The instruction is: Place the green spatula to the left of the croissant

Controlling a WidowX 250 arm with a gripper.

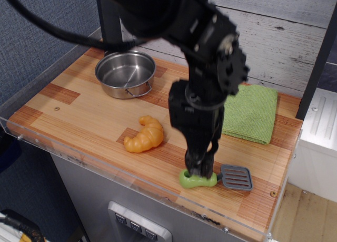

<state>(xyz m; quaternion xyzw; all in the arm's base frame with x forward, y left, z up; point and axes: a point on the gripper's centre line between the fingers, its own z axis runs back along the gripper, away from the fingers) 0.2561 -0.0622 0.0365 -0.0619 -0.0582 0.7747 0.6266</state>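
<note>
Green spatula: you have it lying flat near the front edge of the table, toward the right, well apart from the croissant and on its right side. Lime handle points left, grey slotted blade points right.
Gripper: you are over the spatula's handle, the black fingertips coming down toward it. You cannot tell from this view whether the jaws are actually pressing on it or not. The spatula rests on the wood.
Arm: your black arm comes in from the top of the view and drops almost straight down toward the handle, covering part of the cloth's left edge.
Table: you are working on a wood-plank top with a clear plastic lip along the front and right sides.
Croissant: you will find it left of the gripper, around the middle of the table, its horns pointing toward the front left.
Green cloth: folded square, lying flat at the right, behind the spatula.
Pot: a small steel pot stands upright at the back left, its handle toward the front right.
</note>
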